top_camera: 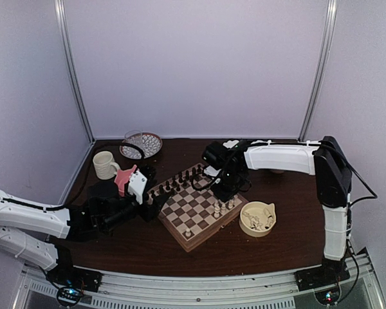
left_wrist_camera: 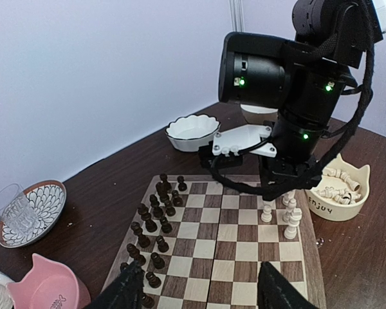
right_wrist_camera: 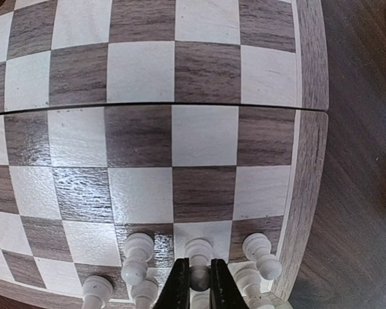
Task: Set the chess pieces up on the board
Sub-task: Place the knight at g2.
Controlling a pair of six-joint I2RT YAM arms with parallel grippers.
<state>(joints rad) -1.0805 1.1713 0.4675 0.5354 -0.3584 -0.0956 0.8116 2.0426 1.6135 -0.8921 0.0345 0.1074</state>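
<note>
The small cream-white chess pieces stand in a loose cluster on the edge squares at the right side of the board, a square wooden chessboard with light and dark brown checks and a pale rim that lies turned like a diamond in the middle of the dark brown wooden table. One more cream piece stands alone near the board's near corner. The right gripper hangs straight down over this cluster, its black fingers drawn narrow and pinched on one cream-white pawn that stands among its fellows. Small dark brown chess figures fill two rows along the opposite edge. The left gripper hovers well above the table at the board's left side, its fingers spread wide with bare squares showing between them.

Just beside the board on the right sits a cream cat-eared bowl with further cream pieces in it. Behind the board stand a white scalloped bowl, a patterned plate carrying a clear glass, a cream ribbed mug and a pink cat-eared bowl.
</note>
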